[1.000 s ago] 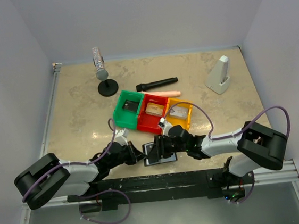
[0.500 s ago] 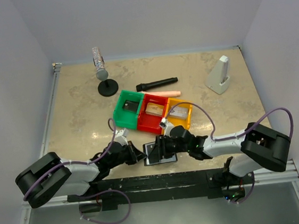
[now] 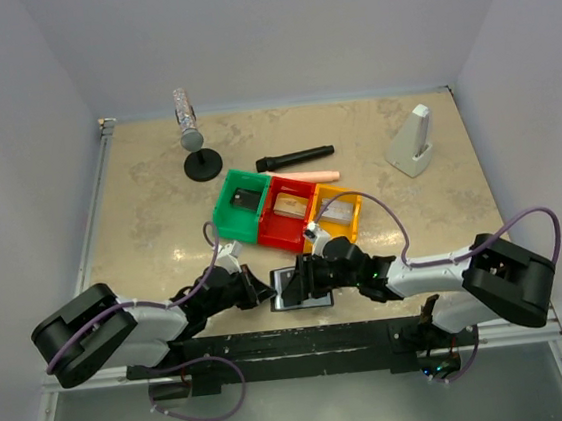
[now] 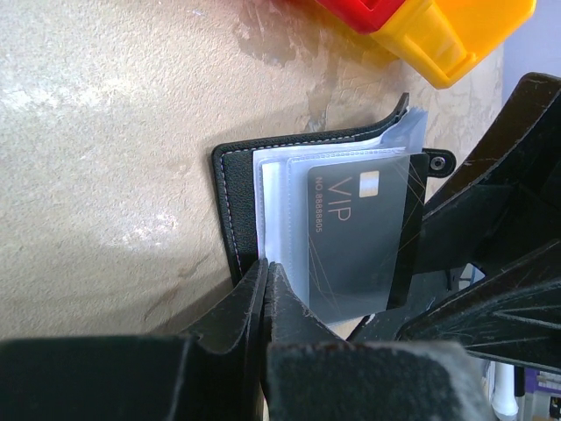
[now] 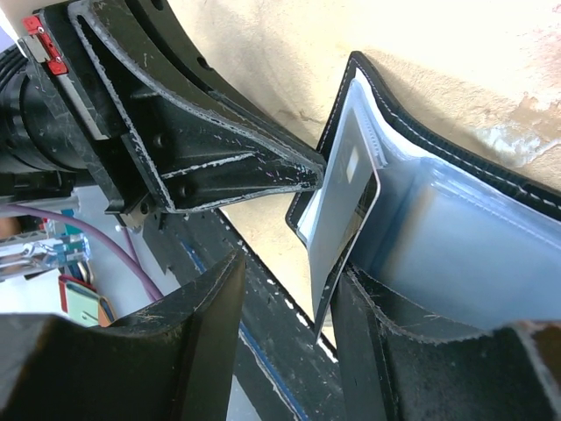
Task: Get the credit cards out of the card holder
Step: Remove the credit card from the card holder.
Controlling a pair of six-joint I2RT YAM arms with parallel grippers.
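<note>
Beige, marbled stone-look tabletop (image 3: 161,213) filled the floor of a small booth, closed in by plain pale lilac walls (image 3: 272,30) on three sides, with a black rail (image 3: 305,341) along the near edge. The card holder (image 4: 241,202) lay open on the table just in front of that rail, between the two arms, its clear sleeves fanned up and a grey VIP card (image 4: 355,228) showing in them. The left gripper (image 4: 266,274) had its fingers pressed together, tips touching the holder's left edge; I could not tell whether it pinched the cover. The right gripper (image 5: 294,267) stood with its fingers apart — the card's lower corner lay in the gap, beside one finger and not clamped. Behind the holder sat a green bin (image 3: 223,209), a red bin (image 3: 279,239) and a yellow bin (image 3: 356,221) in a touching row. Farther back were a black marker-like stick (image 3: 296,157), a pink stick (image 3: 308,175), a grey cylinder on a black stand (image 3: 190,125) and a white wedge (image 3: 413,144).
</note>
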